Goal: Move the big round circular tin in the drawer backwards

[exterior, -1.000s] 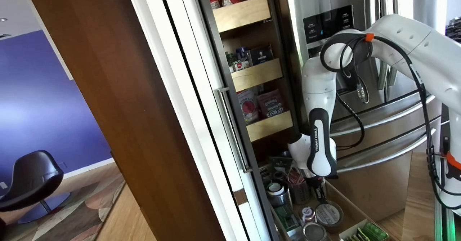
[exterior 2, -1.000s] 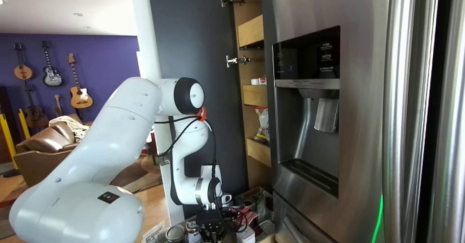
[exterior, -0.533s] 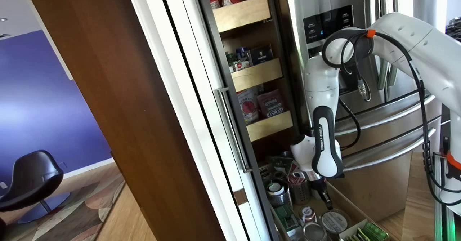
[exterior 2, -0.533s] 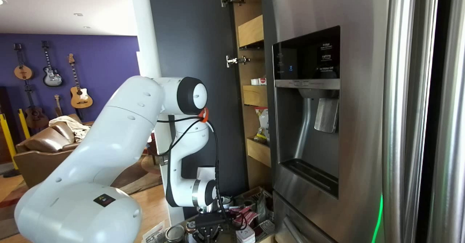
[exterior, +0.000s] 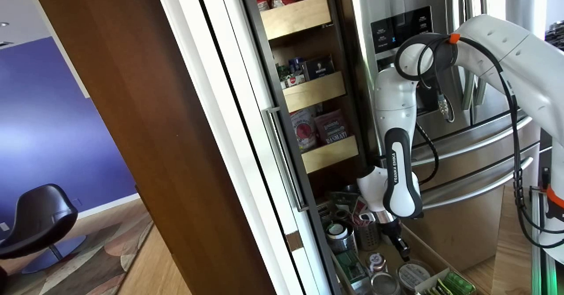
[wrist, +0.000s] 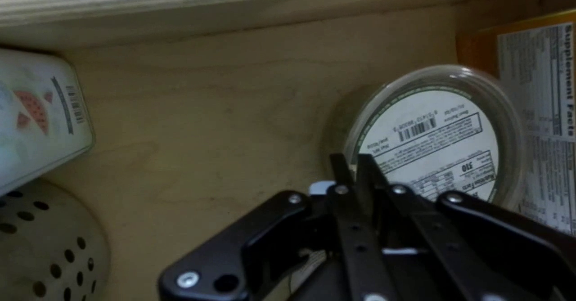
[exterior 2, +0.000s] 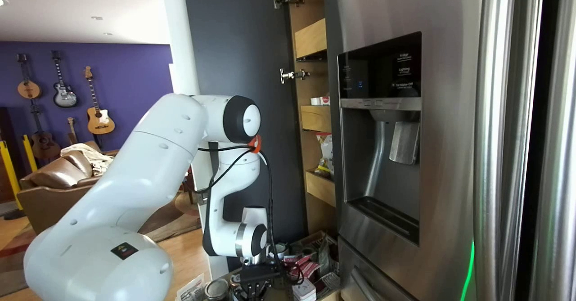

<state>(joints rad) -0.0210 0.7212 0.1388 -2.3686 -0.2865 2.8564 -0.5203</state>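
Wrist view: the gripper point(wrist: 353, 159), pinched narrow, overlaps the left edge of the round tin point(wrist: 434, 134), contact unclear; it lies flat, slanted print facing up, in the light-wood drawer point(wrist: 211, 112). Both exterior views: purple wall point(exterior 2: 139, 76) left, stainless-steel refrigerator point(exterior 2: 447, 179) right.

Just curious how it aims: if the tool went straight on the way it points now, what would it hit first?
Probably the edge of the big round tin; the tool overlaps it in the wrist view, though any gap is hard to judge.
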